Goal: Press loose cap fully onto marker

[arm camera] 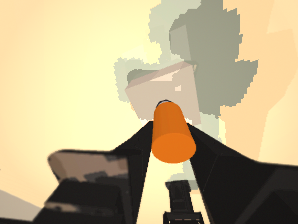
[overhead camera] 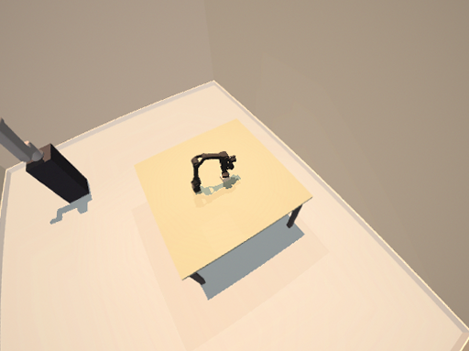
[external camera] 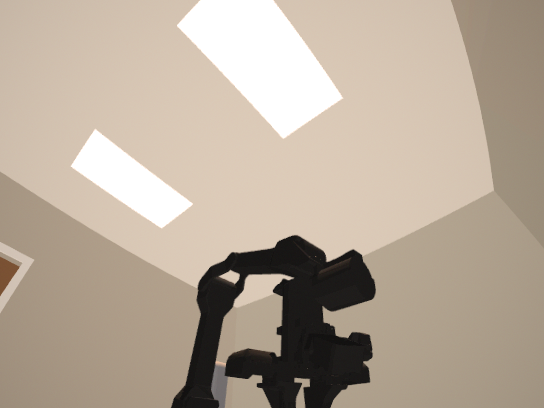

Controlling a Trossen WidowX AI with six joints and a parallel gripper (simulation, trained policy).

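Note:
The orange cap (arm camera: pixel 174 148) is between the fingers of my gripper (arm camera: pixel 168 125) (overhead camera: pixel 225 173), which is shut on it. The pale holder block (arm camera: pixel 145 97) stands on the table (overhead camera: pixel 231 222) (arm camera: pixel 55 90) beneath the cap. At the cap's far lower end, a thin dark rim of the marker (arm camera: pixel 163 102) shows over the block. The rest of the marker is hidden behind the cap, so how far the cap is down on it cannot be told. In the exterior view the fingertips are cut off by the lower edge, and neither cap nor marker shows.
The arm (overhead camera: pixel 211 156) (external camera: pixel 205 330) arches over the table from its base. Its shadow falls across the table top around the holder block. A dark box-shaped stand (overhead camera: pixel 60 175) with a pale arm is on the floor, away from the table.

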